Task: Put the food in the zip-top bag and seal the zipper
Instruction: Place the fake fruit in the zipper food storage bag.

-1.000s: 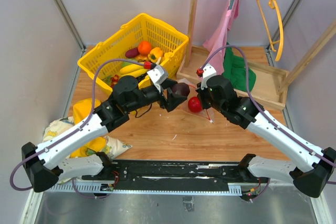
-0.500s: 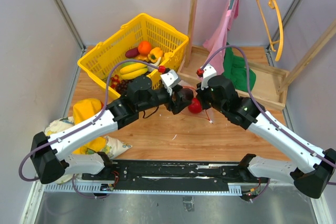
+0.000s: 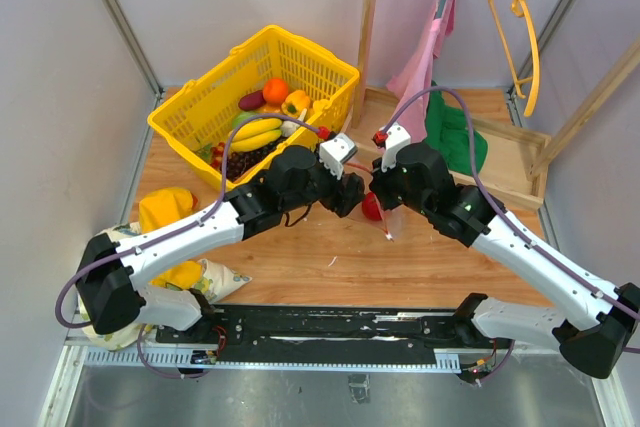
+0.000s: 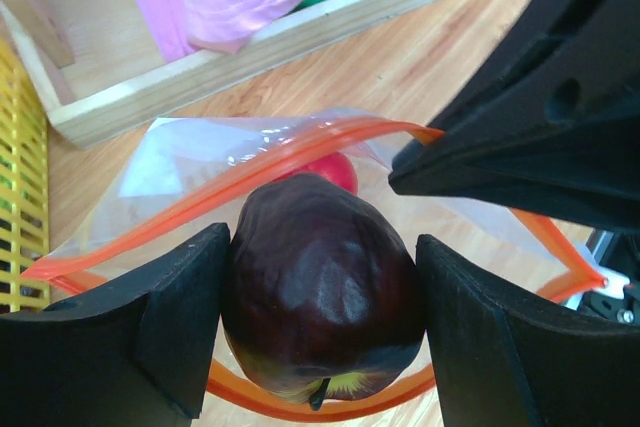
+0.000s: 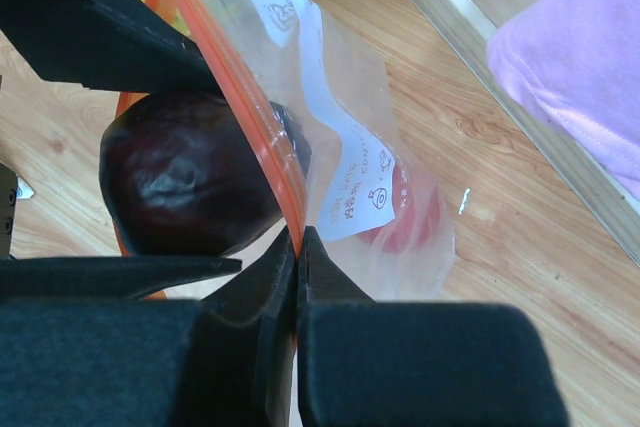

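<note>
My left gripper (image 4: 320, 322) is shut on a dark purple food piece (image 4: 320, 282) with a green stem end. It holds the piece at the open mouth of the zip-top bag (image 4: 190, 147), inside the loop of the red zipper (image 4: 240, 172). My right gripper (image 5: 298, 247) is shut on the zipper strip (image 5: 265, 137), holding the bag (image 5: 350, 87) up. A red apple (image 5: 415, 222) lies inside the bag behind its white label (image 5: 362, 187). In the top view both grippers meet at mid-table (image 3: 362, 195). Bananas (image 3: 255, 133), an orange (image 3: 275, 90) and a pepper (image 3: 296, 104) lie in the basket.
The yellow mesh basket (image 3: 330, 75) stands at the back left. A wooden rack tray (image 3: 500, 162) at the back right holds pink (image 3: 425, 67) and green cloth (image 3: 455, 142); an orange hanger (image 3: 525, 37) hangs above. A yellow-patterned cloth bundle (image 3: 170, 272) lies at the near left.
My left arm has moved down, lowering the purple piece from near the bag to the bag's mouth. The right gripper has kept its hold on the bag in place.
</note>
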You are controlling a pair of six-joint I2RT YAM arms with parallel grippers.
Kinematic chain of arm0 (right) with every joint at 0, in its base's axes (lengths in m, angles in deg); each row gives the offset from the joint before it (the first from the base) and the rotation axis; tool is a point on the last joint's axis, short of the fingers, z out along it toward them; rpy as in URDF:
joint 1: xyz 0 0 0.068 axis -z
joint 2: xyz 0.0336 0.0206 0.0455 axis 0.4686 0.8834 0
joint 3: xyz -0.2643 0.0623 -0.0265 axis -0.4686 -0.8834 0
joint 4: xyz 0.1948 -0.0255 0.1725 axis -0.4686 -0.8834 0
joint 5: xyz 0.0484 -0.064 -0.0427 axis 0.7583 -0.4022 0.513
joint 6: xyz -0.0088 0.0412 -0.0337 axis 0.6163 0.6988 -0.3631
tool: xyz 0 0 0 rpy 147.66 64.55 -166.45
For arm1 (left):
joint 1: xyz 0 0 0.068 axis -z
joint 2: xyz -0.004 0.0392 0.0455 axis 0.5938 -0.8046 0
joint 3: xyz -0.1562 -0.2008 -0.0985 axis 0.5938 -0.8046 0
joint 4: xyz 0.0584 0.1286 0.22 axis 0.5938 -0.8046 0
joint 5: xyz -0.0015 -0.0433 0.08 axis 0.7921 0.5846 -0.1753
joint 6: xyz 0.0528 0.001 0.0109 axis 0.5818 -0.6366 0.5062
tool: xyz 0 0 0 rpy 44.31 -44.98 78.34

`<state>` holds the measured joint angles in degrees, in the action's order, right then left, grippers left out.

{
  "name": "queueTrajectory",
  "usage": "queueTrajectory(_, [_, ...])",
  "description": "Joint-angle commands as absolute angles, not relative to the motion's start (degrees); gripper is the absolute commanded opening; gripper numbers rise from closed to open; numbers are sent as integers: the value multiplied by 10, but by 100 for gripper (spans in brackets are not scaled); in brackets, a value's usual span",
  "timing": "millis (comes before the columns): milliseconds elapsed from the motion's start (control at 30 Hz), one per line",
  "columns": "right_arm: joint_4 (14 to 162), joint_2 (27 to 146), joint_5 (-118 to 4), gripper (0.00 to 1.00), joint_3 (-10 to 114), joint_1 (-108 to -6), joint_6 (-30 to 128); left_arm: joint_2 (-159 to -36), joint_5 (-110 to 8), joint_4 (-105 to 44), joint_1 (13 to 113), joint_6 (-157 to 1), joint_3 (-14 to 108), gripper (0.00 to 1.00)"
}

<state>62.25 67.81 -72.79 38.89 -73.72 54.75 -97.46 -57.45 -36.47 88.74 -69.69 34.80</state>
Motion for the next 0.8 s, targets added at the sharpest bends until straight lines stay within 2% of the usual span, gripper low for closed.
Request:
queueTrajectory(0, [641,675,-712,1,402,-729,558,-976,-622,-321,893,-754,364,67])
queueTrajectory(433, [644,672,-713,1,397,-729,562,-995,-671,-340,897,-787,378,85])
queueTrajectory(767, [639,671,-726,1,398,-729,562,-978,-663,-393,898,-830,402,87])
